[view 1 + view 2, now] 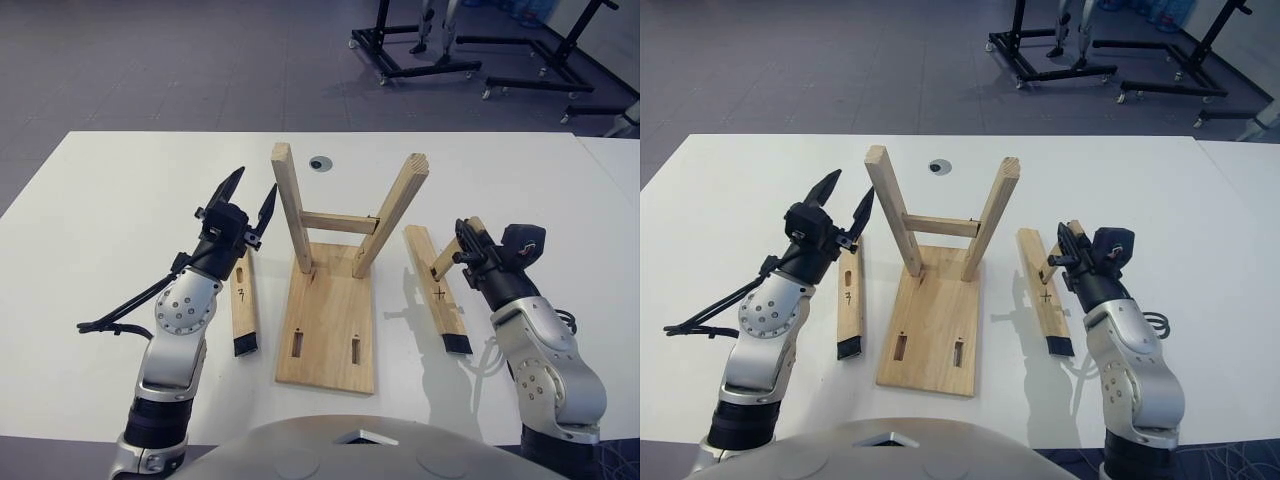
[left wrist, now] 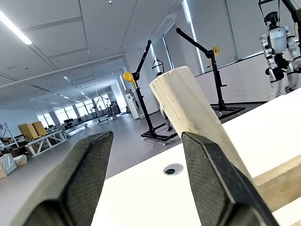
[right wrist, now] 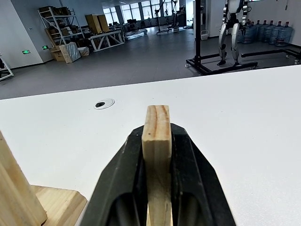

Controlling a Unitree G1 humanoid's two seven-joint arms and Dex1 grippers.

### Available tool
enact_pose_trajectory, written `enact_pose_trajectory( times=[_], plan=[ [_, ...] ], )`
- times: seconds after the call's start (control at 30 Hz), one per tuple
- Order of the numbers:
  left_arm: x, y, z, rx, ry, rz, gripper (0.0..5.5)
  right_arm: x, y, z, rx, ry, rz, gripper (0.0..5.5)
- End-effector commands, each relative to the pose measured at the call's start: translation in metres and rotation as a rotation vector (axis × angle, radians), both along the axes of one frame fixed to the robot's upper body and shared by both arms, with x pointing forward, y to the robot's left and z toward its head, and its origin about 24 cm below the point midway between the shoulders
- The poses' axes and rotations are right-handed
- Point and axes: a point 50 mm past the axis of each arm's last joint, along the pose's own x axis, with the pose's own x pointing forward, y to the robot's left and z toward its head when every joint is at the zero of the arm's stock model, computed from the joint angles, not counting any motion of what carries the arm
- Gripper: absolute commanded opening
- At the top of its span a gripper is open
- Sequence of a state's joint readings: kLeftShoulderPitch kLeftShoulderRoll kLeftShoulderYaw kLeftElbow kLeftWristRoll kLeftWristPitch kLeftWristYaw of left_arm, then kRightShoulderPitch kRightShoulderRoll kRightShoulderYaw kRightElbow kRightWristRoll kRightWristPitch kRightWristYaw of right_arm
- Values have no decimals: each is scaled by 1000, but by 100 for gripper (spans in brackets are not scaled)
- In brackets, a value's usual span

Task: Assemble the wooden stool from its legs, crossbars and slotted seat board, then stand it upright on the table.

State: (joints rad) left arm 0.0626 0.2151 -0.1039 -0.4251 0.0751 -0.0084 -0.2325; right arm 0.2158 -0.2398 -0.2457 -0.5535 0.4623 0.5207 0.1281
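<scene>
Progress stood halfway in your eye views: two upright legs (image 1: 292,205) and a crossbar (image 1: 340,223) sat in the seat board's (image 1: 328,350) far slots; near slots empty, loose legs (image 1: 243,305) either side, table (image 1: 120,200) open around. Left wrist view: your left gripper (image 2: 146,139) gaped, empty. Right wrist view: your right gripper (image 3: 157,136) clamped a second crossbar (image 3: 156,117).

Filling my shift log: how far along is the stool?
Done: two legs and a crossbar stand in the seat board. In hand: right pincer grips the second crossbar against a loose leg; left pincer is open. Left: both loose legs into empty slots, then standing it upright.
</scene>
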Motion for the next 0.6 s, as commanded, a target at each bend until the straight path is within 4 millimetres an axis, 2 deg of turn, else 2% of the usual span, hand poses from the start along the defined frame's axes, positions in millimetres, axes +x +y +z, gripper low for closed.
enact_pose_trajectory(
  times=[0.03, 0.23, 0.4, 0.6],
  plan=[
    [1, 2, 0, 10, -5, 10, 265, -5, 0, -13, -5, 61, -12, 39],
    [3, 4, -3, 17, 9, 6, 265, -10, 14, -23, -42, 25, 0, 39],
    [7, 4, -1, 21, 5, -7, 265, -10, 14, -32, -50, 15, -29, 39],
    [6, 4, -4, 15, 11, 3, 265, -3, 11, -27, -85, 2, -1, 39]
  ],
)
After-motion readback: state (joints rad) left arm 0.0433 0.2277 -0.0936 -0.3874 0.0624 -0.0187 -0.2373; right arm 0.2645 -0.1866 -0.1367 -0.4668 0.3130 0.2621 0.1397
